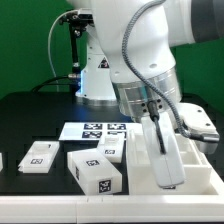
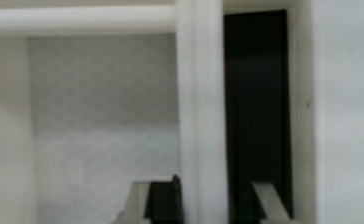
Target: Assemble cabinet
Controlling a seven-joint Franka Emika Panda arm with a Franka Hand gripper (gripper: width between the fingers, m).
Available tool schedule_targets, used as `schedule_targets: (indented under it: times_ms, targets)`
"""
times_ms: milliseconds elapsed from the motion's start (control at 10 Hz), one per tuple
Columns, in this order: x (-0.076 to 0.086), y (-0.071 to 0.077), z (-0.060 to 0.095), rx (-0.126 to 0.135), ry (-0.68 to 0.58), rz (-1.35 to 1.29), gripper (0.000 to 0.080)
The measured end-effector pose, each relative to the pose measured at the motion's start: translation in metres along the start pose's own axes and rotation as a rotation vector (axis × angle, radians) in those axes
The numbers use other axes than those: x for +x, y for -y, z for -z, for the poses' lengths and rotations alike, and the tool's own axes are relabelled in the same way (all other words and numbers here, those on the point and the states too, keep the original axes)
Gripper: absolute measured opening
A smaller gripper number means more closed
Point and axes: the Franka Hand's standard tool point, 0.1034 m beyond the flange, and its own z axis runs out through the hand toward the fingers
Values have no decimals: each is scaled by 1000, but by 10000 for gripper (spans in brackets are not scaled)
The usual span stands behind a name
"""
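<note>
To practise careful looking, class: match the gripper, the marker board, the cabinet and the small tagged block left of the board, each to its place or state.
1 gripper
2 marker board
3 cabinet
4 small tagged block

A lies flat before the robot's base
B toward the exterior view's left, apart from the arm
C shut on a thin white wall
D at the exterior view's right, under the arm

Pairs: 1-C, 2-A, 3-D, 4-B

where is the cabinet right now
In the exterior view the cabinet sits at the lower right of the table, just to the right of a tagged white block, with the hand closed on one of its thin walls.
</note>
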Motion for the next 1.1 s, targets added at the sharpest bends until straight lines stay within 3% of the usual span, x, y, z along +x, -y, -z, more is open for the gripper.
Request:
schedule_targets:
  times_ms: [300,1000,1100]
  targets:
    - [-1,14,1,-1,-80,49,90]
    - [-1,15,1,3,-101,53,90]
    - [-1,18,1,38,-106,-24,90]
